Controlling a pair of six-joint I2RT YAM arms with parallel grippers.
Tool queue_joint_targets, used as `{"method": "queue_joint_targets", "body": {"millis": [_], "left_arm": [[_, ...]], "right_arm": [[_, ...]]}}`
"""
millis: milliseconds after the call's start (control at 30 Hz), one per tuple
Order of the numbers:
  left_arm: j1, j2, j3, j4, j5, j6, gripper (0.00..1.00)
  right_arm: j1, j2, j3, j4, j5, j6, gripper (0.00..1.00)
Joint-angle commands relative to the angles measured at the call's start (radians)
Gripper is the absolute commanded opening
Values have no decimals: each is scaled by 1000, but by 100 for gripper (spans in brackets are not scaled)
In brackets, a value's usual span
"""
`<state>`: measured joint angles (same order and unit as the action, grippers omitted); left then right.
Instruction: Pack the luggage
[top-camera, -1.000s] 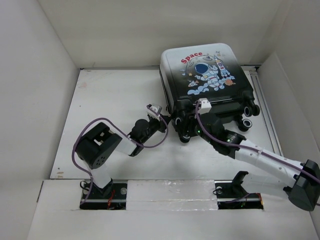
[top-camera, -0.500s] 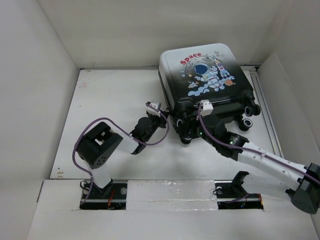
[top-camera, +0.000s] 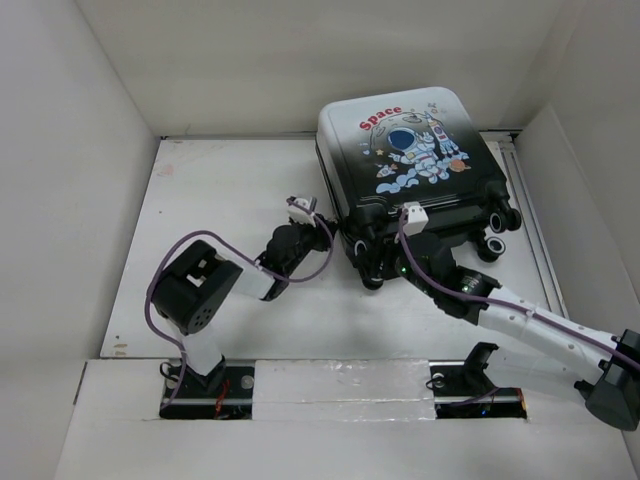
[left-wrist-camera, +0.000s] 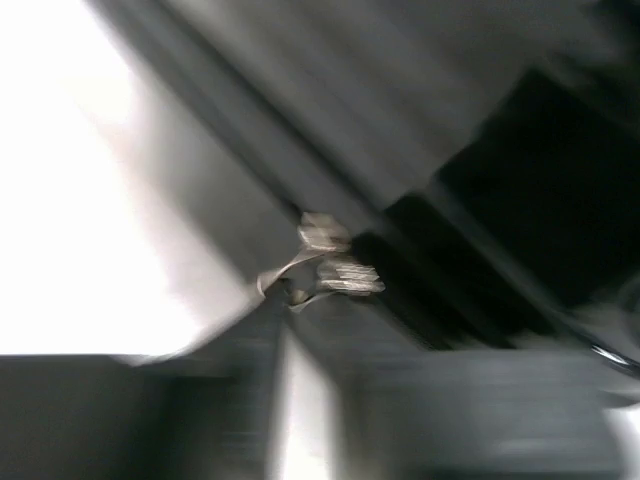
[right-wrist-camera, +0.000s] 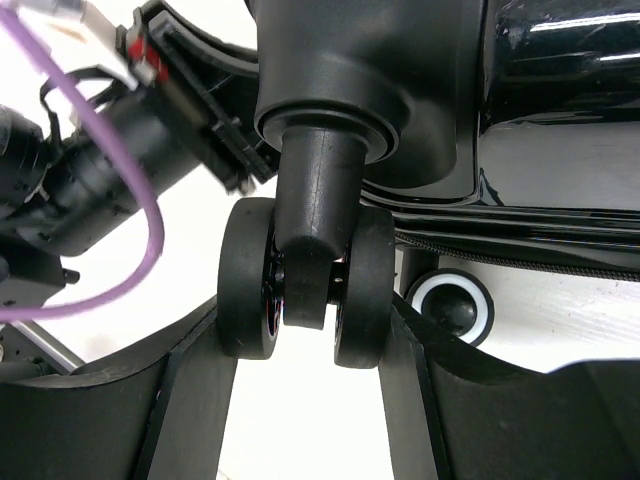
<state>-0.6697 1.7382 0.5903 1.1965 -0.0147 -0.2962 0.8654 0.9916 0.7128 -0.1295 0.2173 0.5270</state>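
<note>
The luggage (top-camera: 410, 150) lies flat at the upper right of the white table (top-camera: 220, 190), astronaut print up and its wheels toward the bottom of the frame. The right gripper (right-wrist-camera: 305, 312) is clamped around a twin caster wheel (right-wrist-camera: 248, 280) at the case's lower left corner, a finger (right-wrist-camera: 190, 400) hugging each side. The left gripper (top-camera: 322, 228) sits against the case's left edge with its claw narrow, nearly closed. Its own camera is badly blurred: a small metal tab (left-wrist-camera: 325, 255) shows mid-frame, but I cannot tell whether it is pinched.
</note>
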Motion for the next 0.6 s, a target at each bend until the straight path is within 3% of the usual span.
{"method": "queue_joint_targets", "body": {"millis": [0,67,100,167,300,433,567], "left_arm": [[93,-40,46,-71,-244,-46,34],[93,-101,-4,-71,-254,-84,72],[93,-127,-26,-71,-270,-134,100],[82,-216,-78,-122,-341,-214,100],[38,-354,-70,-411,-445,-310,100],[38,-491,-27,-637,-416,-339,100],[38,-696,-36,-780,-482,-382,100]], "right_arm": [[53,-28,16,-1,-131,-19,0],[53,-19,25,-1,-131,-28,0],[53,-19,25,11,-131,-38,0],[63,-10,59,11,-170,-53,0],[112,59,111,48,-199,-73,0],[185,155,178,82,-243,-102,0],[291,246,264,82,-234,-120,0]]}}
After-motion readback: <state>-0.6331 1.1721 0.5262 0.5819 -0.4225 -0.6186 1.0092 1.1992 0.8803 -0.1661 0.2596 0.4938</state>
